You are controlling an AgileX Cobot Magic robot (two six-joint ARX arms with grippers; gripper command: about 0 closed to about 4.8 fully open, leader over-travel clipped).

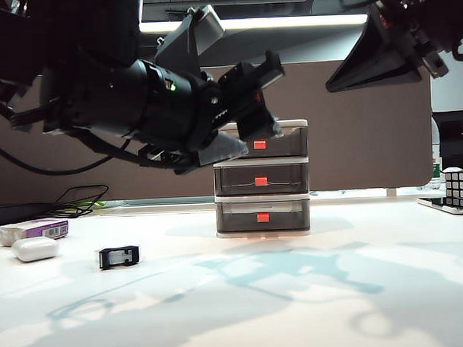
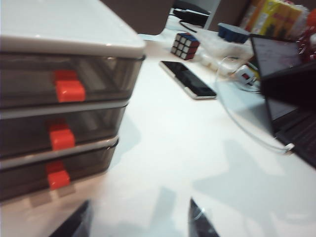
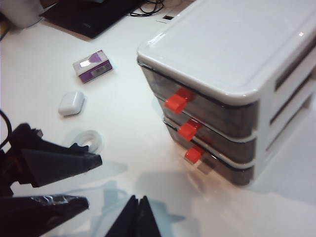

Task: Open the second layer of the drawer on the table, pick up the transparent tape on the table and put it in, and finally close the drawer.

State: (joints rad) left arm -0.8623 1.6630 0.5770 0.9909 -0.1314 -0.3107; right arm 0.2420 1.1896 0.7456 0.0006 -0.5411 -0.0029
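Exterior view shows one drawer (image 1: 261, 178) at centre frame, a white frame with three smoky translucent layers, each bearing a red-orange tab, all closed on the plain white table (image 1: 312, 292), and one small black tape (image 1: 118, 257) at lower left. The left gripper (image 1: 248, 104) hangs in front of the top layer, above the second layer (image 1: 261, 177), well above and right of the tape, jaws parted and empty. The right gripper (image 1: 380, 58) sits at upper right, its two fingers together, holding nothing.
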